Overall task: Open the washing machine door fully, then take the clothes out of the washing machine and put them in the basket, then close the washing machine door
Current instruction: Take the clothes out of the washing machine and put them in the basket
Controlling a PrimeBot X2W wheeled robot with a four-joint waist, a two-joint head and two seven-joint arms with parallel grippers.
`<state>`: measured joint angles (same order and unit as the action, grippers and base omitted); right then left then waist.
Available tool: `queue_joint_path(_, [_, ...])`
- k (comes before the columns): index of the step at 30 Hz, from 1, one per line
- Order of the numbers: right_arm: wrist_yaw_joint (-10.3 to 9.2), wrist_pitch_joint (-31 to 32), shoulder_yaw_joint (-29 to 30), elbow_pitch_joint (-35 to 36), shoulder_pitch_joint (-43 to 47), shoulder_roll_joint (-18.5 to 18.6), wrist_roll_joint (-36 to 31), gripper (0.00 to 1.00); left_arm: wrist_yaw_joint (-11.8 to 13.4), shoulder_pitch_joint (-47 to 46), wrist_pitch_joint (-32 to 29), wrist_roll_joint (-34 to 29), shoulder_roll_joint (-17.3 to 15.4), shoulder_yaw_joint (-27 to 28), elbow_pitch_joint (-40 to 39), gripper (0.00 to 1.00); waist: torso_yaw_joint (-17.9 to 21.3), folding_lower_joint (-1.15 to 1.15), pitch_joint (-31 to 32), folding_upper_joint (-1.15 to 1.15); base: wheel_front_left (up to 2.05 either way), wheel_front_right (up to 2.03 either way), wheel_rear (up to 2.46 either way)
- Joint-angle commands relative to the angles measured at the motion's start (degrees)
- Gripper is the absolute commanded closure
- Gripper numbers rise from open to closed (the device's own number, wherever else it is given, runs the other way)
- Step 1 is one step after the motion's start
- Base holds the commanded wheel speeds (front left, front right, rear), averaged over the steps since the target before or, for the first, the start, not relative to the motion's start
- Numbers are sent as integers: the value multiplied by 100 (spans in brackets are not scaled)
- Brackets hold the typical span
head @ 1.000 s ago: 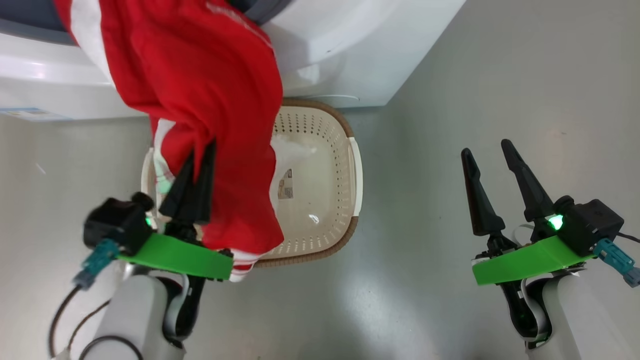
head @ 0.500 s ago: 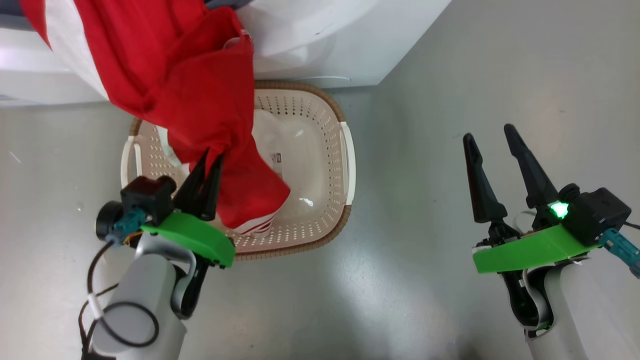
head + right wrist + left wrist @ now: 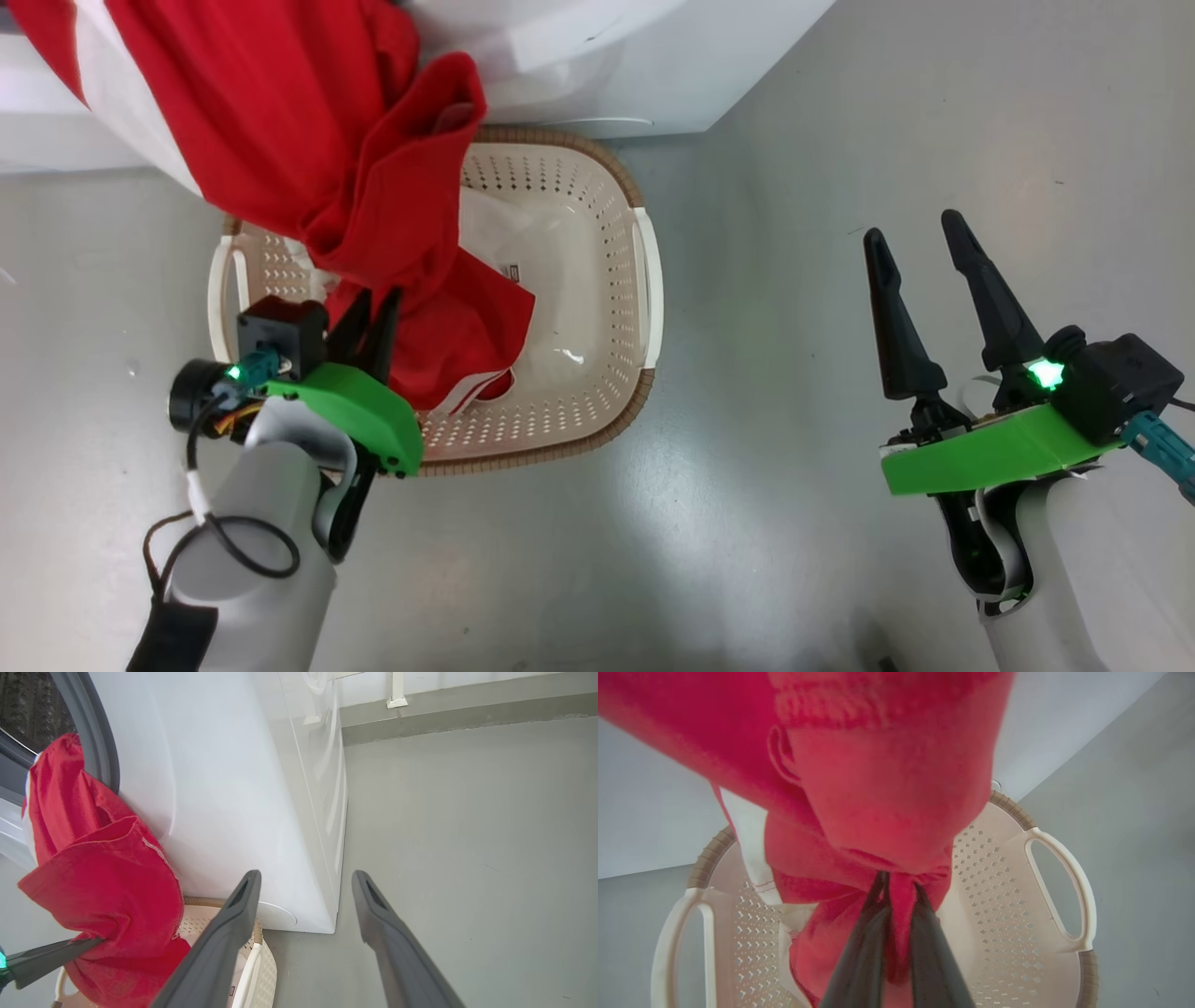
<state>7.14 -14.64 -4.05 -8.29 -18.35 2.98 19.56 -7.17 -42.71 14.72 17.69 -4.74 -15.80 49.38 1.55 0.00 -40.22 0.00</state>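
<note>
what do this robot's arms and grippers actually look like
The left gripper and right gripper each have two long, tapering matt black fingers on a bright green wrist plate. Beside each plate sits a boxy black camera module with a green light and a teal connector. The forearms are pale grey-white cylinders; a black cable loops by the left one.

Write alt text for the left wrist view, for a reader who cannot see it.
The left gripper, shut on a fold of the red clothes, holds them draped over the cream perforated basket with its brown rim and white handles. The white washing machine and grey floor lie behind.
</note>
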Motion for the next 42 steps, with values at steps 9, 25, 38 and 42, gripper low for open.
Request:
queue_joint_path(9, [35, -36, -123, 130, 30, -11, -35, 0, -32, -201, 28, 140, -165, -8, 350, 0, -2, 0, -37, 0, 0, 0, 0])
queue_joint_path(25, [35, -36, -136, 100, 50, -11, -61, 0, -32, -134, 28, 232, -167, 10, 269, 0, -48, 0, 44, 0, 0, 0, 0])
queue_joint_path(38, [35, -36, -94, 76, 99, -11, -122, 0, -32, 68, 28, 199, -199, 375, -389, 0, -131, 0, 173, 0, 0, 0, 0])
queue_joint_path(42, [35, -36, -83, 54, 120, -11, -143, 0, -32, 225, 28, 116, -208, 523, -718, 0, -179, 0, 247, 0, 0, 0, 0])
